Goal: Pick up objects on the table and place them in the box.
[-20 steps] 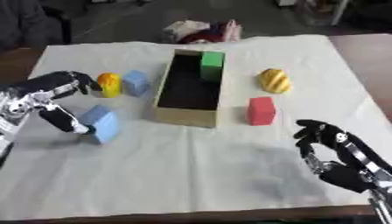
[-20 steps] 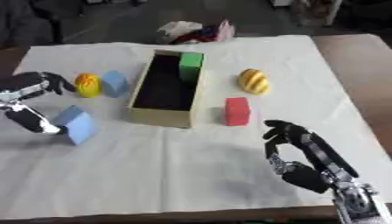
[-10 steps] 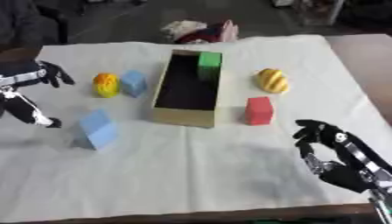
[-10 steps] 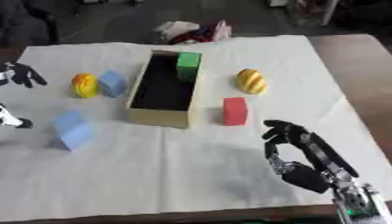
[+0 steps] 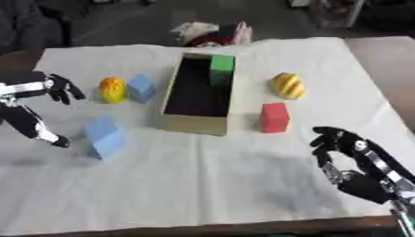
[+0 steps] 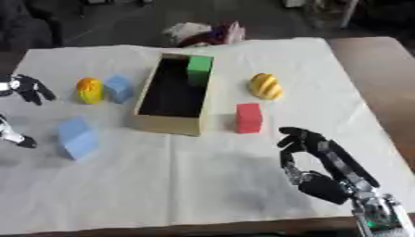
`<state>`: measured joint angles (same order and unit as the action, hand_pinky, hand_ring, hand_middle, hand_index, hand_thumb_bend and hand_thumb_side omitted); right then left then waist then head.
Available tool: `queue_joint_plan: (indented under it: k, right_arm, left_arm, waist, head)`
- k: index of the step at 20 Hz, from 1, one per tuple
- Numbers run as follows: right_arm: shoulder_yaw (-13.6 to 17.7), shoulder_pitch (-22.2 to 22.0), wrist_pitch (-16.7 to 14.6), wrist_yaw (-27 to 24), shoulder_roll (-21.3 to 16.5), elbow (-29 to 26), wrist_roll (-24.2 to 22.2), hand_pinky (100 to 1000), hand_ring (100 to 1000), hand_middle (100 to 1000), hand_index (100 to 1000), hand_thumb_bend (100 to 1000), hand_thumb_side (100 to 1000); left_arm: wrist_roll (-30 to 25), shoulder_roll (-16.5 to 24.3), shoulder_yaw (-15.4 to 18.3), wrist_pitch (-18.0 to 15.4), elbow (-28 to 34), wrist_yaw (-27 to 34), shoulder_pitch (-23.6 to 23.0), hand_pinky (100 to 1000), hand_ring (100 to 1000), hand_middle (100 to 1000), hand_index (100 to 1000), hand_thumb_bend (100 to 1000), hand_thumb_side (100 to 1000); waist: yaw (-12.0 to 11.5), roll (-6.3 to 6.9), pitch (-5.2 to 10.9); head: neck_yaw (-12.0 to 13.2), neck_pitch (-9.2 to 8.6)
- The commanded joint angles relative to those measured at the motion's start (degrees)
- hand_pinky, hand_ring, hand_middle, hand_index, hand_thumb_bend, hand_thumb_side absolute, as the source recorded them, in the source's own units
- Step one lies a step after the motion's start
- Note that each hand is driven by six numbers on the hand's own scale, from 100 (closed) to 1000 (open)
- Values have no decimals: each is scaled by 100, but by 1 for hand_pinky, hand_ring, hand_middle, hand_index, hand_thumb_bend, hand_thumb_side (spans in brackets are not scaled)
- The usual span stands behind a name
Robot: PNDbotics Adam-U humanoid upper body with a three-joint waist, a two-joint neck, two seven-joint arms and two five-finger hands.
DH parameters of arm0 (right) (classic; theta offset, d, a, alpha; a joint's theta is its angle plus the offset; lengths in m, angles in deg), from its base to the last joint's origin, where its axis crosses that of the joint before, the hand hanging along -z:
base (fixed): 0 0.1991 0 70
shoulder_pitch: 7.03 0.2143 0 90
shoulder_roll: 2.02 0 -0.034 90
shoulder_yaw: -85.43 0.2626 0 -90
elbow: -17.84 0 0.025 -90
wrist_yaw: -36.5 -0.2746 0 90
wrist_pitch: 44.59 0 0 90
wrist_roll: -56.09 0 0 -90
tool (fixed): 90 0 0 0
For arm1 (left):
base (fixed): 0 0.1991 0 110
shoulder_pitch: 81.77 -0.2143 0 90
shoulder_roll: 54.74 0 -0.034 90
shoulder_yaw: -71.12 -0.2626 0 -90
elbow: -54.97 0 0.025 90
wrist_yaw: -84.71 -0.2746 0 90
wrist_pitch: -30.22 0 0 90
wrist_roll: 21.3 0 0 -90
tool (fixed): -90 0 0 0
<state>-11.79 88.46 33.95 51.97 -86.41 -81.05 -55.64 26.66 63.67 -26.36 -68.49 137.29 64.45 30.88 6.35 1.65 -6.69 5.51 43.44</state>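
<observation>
A tan open box (image 5: 172, 88) stands mid-table with a green block (image 5: 220, 69) inside at its far end. Left of it lie a yellow-orange rounded thing (image 5: 112, 89) and a small blue block (image 5: 141, 87). A larger light blue block (image 5: 103, 136) lies nearer the front. Right of the box are a yellow ribbed thing (image 5: 288, 85) and a red block (image 5: 274, 117). My left hand (image 5: 57, 88) is open at the left edge, apart from the light blue block. My right hand (image 5: 356, 171) rests open at the lower right, holding nothing.
A white cloth (image 5: 219, 180) covers the table. A bundle of coloured fabric (image 5: 215, 33) lies at the far edge behind the box. Bare brown tabletop (image 5: 389, 60) shows at the right.
My left hand has let go of the light blue block and drawn back to the left edge; the block now lies alone on the cloth. The right hand has stayed put.
</observation>
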Motion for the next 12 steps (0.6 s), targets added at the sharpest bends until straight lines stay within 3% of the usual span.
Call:
queue_joint_plan:
  k: [1, 6, 12]
  right_arm:
    - [-5, 61, -11, -12, -49, -58, -22, 765, 657, 668, 884, 100, 414]
    - [-4, 59, -10, -19, -40, -56, -22, 765, 656, 668, 884, 100, 414]
    - [-4, 54, -9, -27, -39, -54, -26, 765, 656, 668, 884, 100, 416]
  left_arm:
    - [181, 140, -47, 253, 120, -97, 57, 772, 734, 769, 852, 714, 259]
    - [625, -111, -213, 585, 73, -470, 89, 758, 723, 762, 848, 701, 264]
    - [943, -321, -357, 746, -62, -737, 133, 751, 716, 758, 843, 691, 259]
  waist:
    - [0, -7, 56]
    - [3, -15, 52]
    - [7, -24, 42]
  head:
    - [14, -66]
    - [13, -73]
    - [20, -69]
